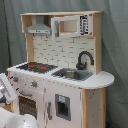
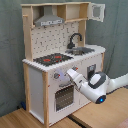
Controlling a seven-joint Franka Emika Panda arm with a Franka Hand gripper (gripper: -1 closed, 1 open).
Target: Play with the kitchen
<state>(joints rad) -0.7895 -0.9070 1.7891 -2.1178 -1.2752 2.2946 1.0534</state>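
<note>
Gripper (image 2: 71, 76) at the kitchen (image 2: 60, 60) front, just above the oven door (image 2: 65, 97).

Whether its fingers are wide or narrow I cannot tell; the tip sits against or just off the knob panel, below the hob (image 2: 52, 59) and left of the sink (image 2: 82, 50) in the second exterior view. In the first exterior view only a white part of the arm (image 1: 6, 90) shows beside the kitchen's lower corner. The kitchen stands upright on a wooden floor before a grey curtain, faucet (image 1: 84, 59) and hood (image 1: 39, 28) untouched. My worry: a push that lands off the knob or handle could slide along the smooth panel, and a hard shove could rock or shift the light toy, or jam a finger in the oven door's gap.
</note>
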